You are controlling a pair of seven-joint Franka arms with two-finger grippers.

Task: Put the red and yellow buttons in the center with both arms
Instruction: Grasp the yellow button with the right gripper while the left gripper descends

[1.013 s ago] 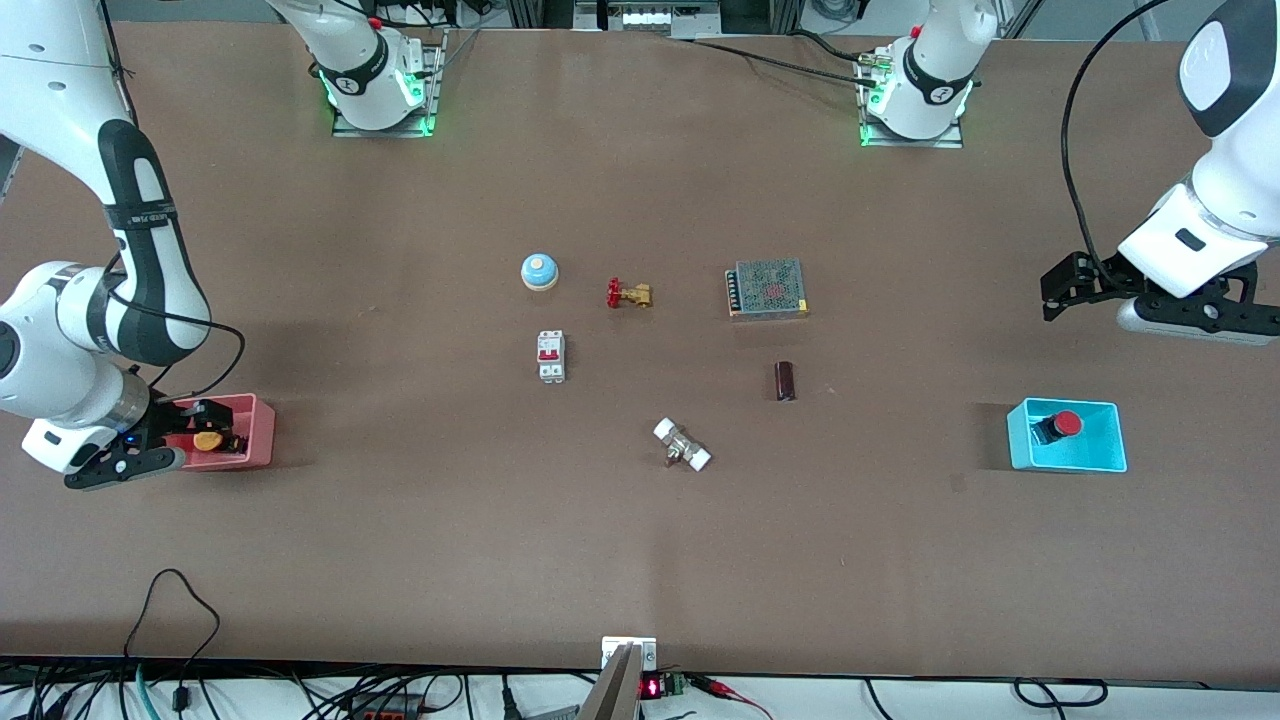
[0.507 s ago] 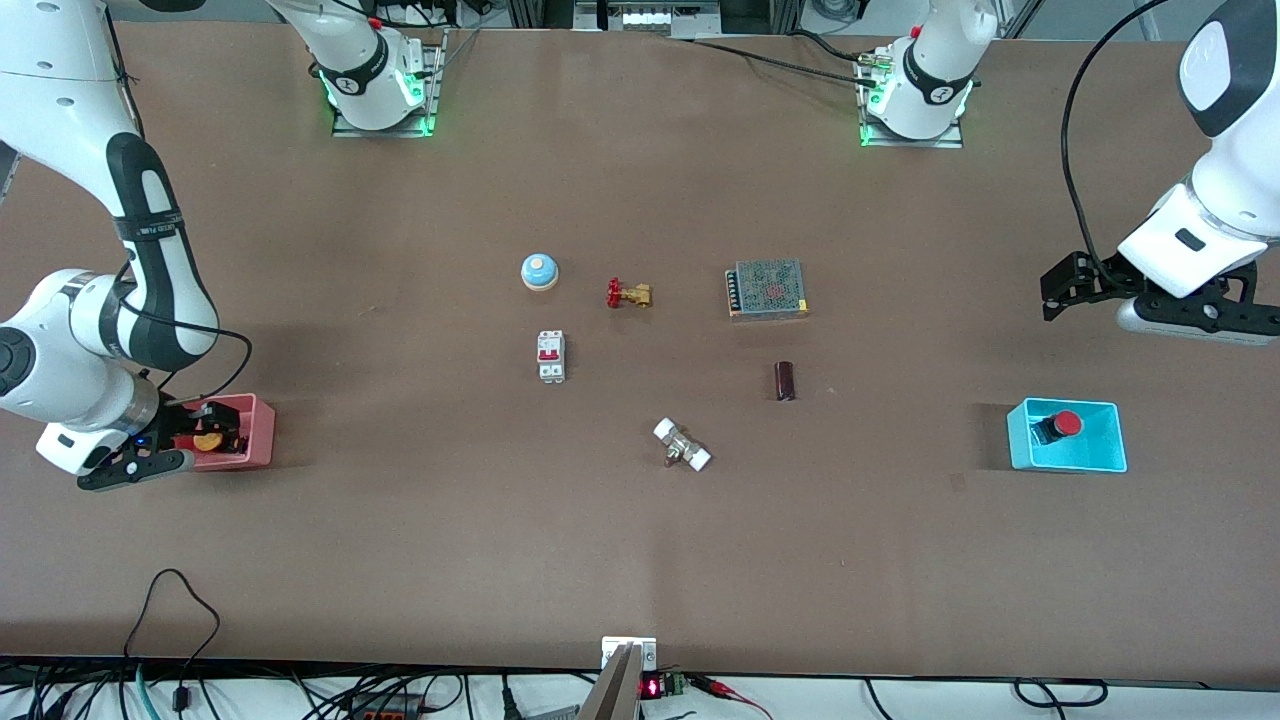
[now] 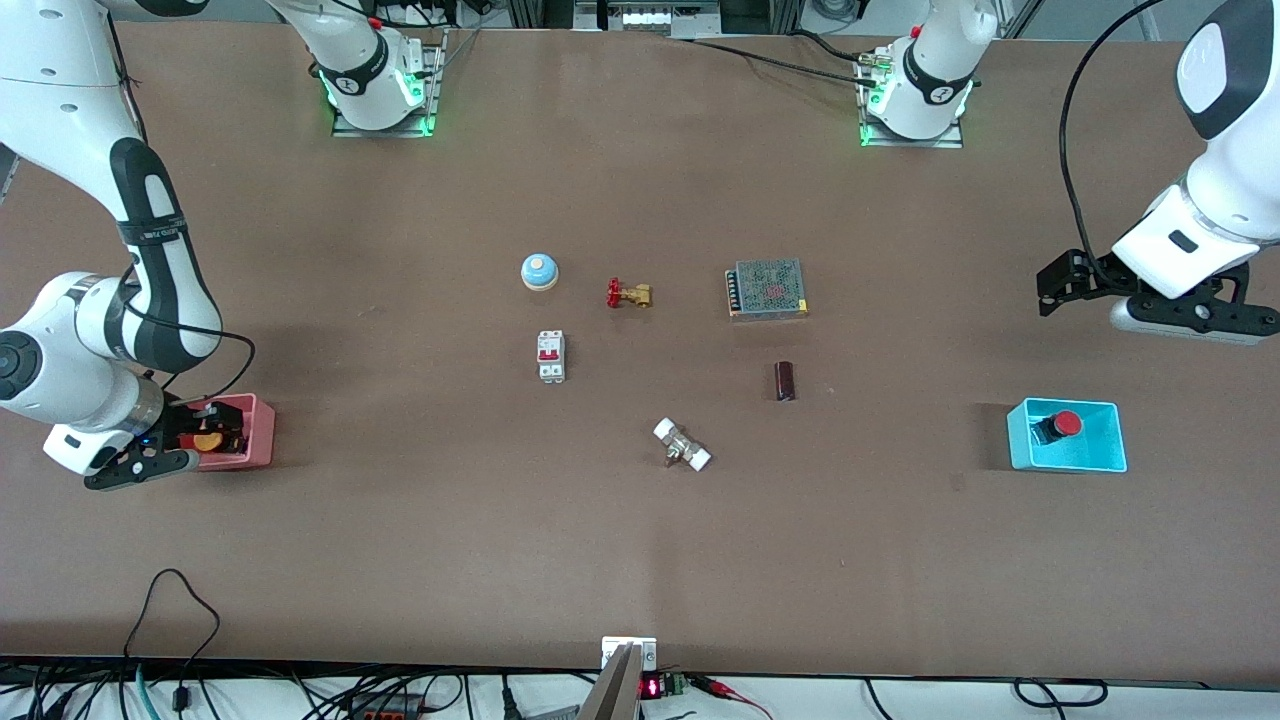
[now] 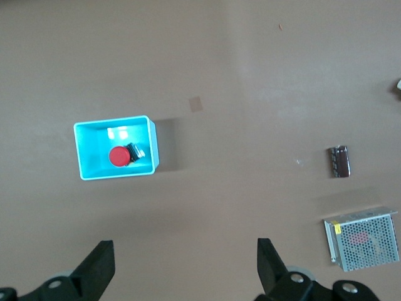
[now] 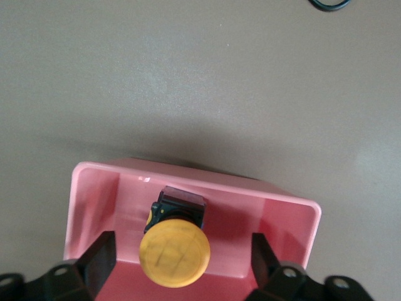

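The yellow button stands in the pink tray at the right arm's end of the table. My right gripper is open, its jaws low in the tray on either side of the yellow cap, not touching it; the tray's wall shows in the right wrist view. The red button lies in the cyan tray at the left arm's end. My left gripper is open and empty over bare table beside that tray. The left wrist view shows the red button in the cyan tray.
Around the bare center stand a pale blue dome, a brass valve, a white breaker, a mesh power supply, a dark cylinder and a white-ended fitting.
My right gripper has shifted a little farther over the pink tray, so its jaws now stand around the yellow button. The left gripper has barely moved.
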